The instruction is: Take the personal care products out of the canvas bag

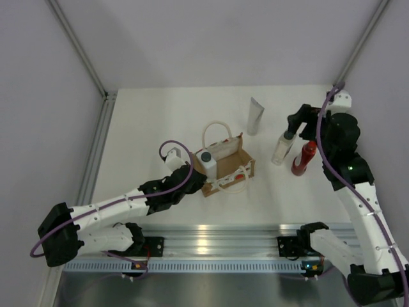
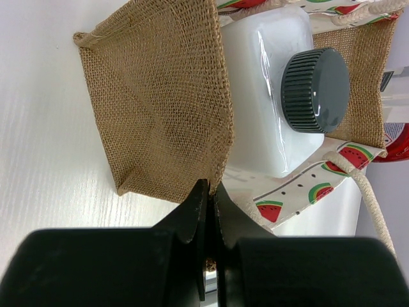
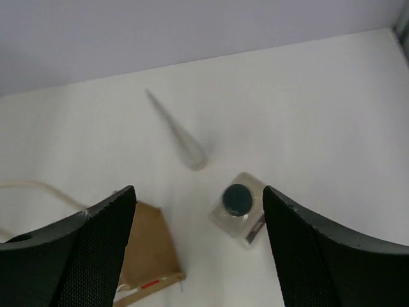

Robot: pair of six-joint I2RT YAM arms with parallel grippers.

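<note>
Left gripper is clamped on the tan canvas bag at its edge; right gripper is spread wide (empty). Three products are set out; one white grey-capped bottle is left inside.

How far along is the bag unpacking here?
Done: tube, clear bottle and red bottle are on the table, outside the bag. In hand: left jaws shut on the bag's wall; right jaws open and empty above the clear bottle. Left: the white bottle, inside the bag.
</note>
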